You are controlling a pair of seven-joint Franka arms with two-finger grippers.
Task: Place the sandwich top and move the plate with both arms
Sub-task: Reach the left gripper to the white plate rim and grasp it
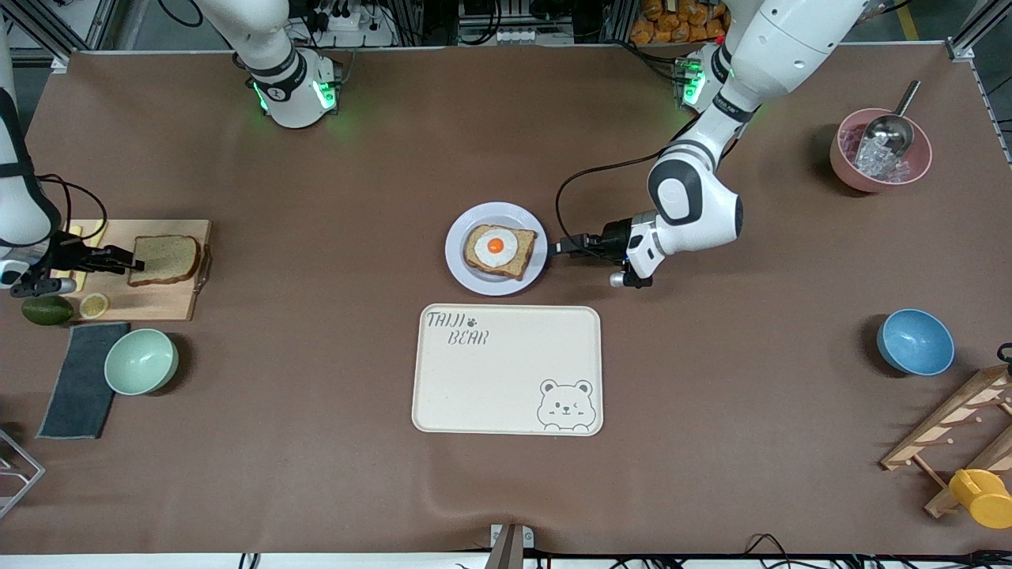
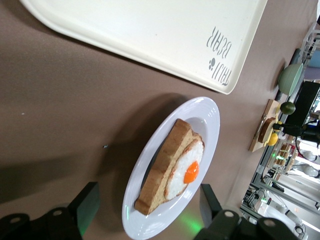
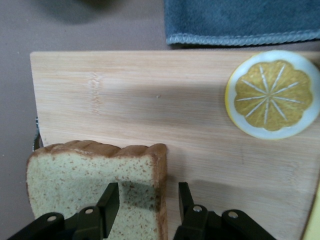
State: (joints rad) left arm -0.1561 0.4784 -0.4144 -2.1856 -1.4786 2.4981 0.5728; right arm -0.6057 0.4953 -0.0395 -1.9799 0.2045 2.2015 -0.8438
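The sandwich top (image 1: 164,259), a plain brown bread slice, lies on a wooden cutting board (image 1: 170,300) at the right arm's end of the table. My right gripper (image 1: 118,259) is open at the slice's edge. In the right wrist view (image 3: 147,197) one finger is over the slice (image 3: 85,172) and the other over the board (image 3: 150,100), with the crust between them. The lavender-white plate (image 1: 466,276) holds a bread slice with a fried egg (image 1: 498,246) at mid-table. My left gripper (image 1: 557,249) is open at the plate's rim. Its fingers (image 2: 86,204) are still just off the plate (image 2: 150,222).
The cream bear-printed tray (image 1: 506,370) lies just nearer the camera than the plate. A lemon slice (image 1: 94,305), an avocado (image 1: 46,310), a grey cloth (image 1: 83,379) and a green bowl (image 1: 141,361) are by the board. A pink bowl with scoop (image 1: 880,150), a blue bowl (image 1: 915,341) and a wooden rack (image 1: 957,427) sit at the left arm's end.
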